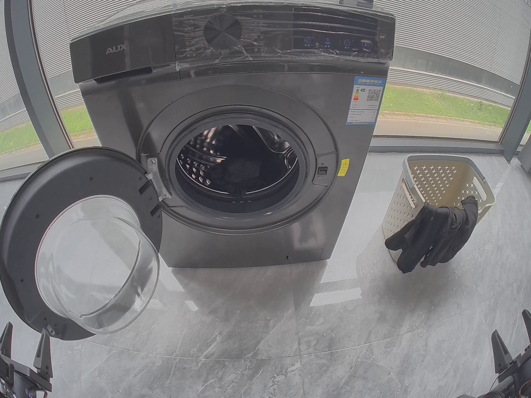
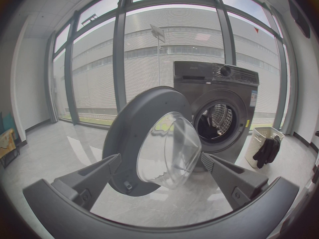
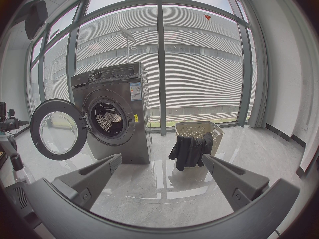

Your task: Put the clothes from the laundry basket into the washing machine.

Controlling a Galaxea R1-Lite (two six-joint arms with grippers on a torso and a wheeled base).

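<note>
Clothes (image 1: 437, 233): black, hung over laundry basket (image 1: 401, 208) rim; a sideways pull risked tipping it. Left gripper (image 1: 25, 352), right gripper (image 1: 514, 341): jaws stood wide, empty.

— Where is your light coming from?
— Bright, even daylight through the tall glass windows (image 3: 199, 67) behind the dark grey front-loading washing machine (image 1: 232, 84).
— Any glare?
— You get pale window reflections on the glossy grey marble floor (image 1: 332, 333) and a sheen on the clear plastic film (image 1: 276, 34) over the panel. The perforated steel drum (image 1: 238, 164) is dim inside.
— And the edges?
— In both wrist views your window frames bow outward and the corners go black.
</note>
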